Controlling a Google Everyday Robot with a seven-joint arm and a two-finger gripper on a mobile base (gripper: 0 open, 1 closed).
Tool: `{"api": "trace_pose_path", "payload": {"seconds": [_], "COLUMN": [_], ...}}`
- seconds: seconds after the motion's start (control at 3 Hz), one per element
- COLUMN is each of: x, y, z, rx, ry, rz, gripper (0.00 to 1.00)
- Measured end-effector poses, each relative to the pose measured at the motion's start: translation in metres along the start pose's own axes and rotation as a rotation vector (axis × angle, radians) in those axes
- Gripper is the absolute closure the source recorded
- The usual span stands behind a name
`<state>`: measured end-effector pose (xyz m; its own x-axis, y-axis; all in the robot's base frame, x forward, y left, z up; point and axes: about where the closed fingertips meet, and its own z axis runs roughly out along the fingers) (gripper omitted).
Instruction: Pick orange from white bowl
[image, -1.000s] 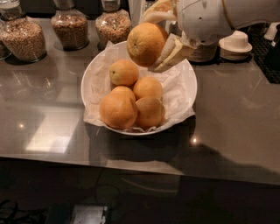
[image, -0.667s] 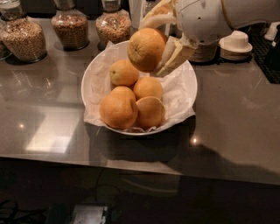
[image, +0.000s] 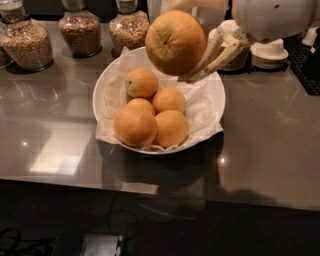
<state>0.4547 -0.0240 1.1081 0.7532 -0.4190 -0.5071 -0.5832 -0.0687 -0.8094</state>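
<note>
- Camera view: looks down on a dark, glossy counter (image: 270, 145) with light patches reflected at its left.
- Gripper (image: 186, 44): upper centre, over the far side of the bowl. Clamped on the orange, with one finger across the top and pale fingers (image: 215, 57) slanting under its right side.
- Orange (image: 172, 42): held in the air, clear of the bowl and well above the fruit in it. Touches only the gripper. Round, with dimpled yellow-orange peel.
- Bowl (image: 97, 95): wide, shallow, white and round. Stands on the counter at mid-frame, directly below the held orange.
- Paper (image: 202, 107): white and crinkled. Lines the bowl, with corners spilling over the rim at left and right.
- Other oranges (image: 135, 126): five, lying on the paper in a tight cluster left of the bowl's centre. One at the back, two in the middle, two at the front, each touching its neighbours.
- Jars (image: 80, 32): three, of glass, filled with brownish grain or nuts. Ranged along the far edge at upper left, behind the bowl.
- Dishes (image: 269, 50): small white stack at upper right, beyond the gripper.
- Arm (image: 272, 17): white housing in the top right corner, joined to the gripper.
</note>
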Motion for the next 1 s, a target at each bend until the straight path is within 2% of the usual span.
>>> {"api": "trace_pose_path", "payload": {"seconds": [0.33, 0.67, 1.0], "x": [-0.056, -0.078, -0.079], "y": [-0.002, -0.009, -0.009], "z": [-0.029, -0.039, -0.038], "rx": [0.092, 0.136, 0.134], "ry": [-0.157, -0.205, -0.206], "rz": [-0.044, -0.036, -0.037], "gripper": [1.00, 1.00, 1.00]}}
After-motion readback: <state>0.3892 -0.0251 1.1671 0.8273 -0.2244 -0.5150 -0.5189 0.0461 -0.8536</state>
